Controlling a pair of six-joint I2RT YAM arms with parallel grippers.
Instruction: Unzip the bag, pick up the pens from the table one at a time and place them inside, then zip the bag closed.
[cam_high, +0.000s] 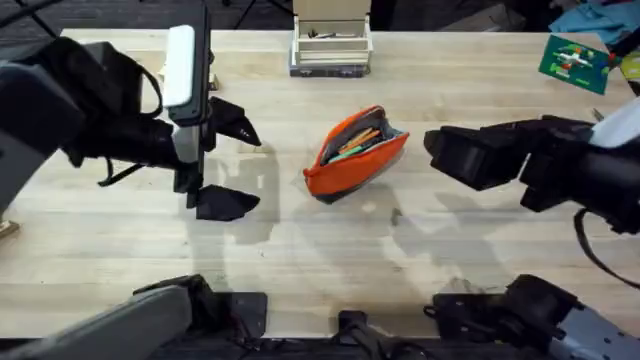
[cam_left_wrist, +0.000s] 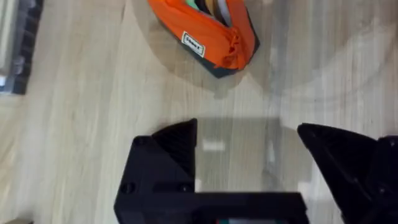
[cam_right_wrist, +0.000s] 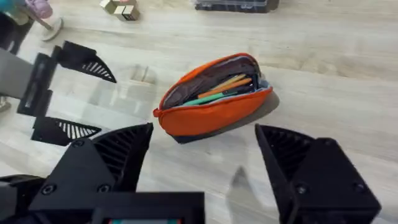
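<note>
left gripper: on the left side of the table, well apart from the bag, jaws wide with nothing between them; the left wrist view shows bare wood between its fingers.
right gripper: jaws wide and empty too, hanging to the right of the bag, pointed toward it.
bag: one orange pouch near the middle of the table, between the two grippers, standing upright on its base with the zipper open and the mouth gaping.
pens: inside the open bag, slim sticks in green and orange show in the right wrview view; the exact number i cannot tell. no pen lies loose on the wood around the bag.
step in hand: by the look of it, the loading is done and zipping shut is what is left.
risk: the bag is soft and nothing pins it, so a pull on the zipper with one gripper alone would likely drag the whole bag across the table.
risk two: the zipper tab is too small to make out, so a grab could miss it or pinch fabric.
risk three: a pen end near the mouth could snag the zipper.
far edge: one grey box with small parts.
count: two grippers, one bag, one box.
</note>
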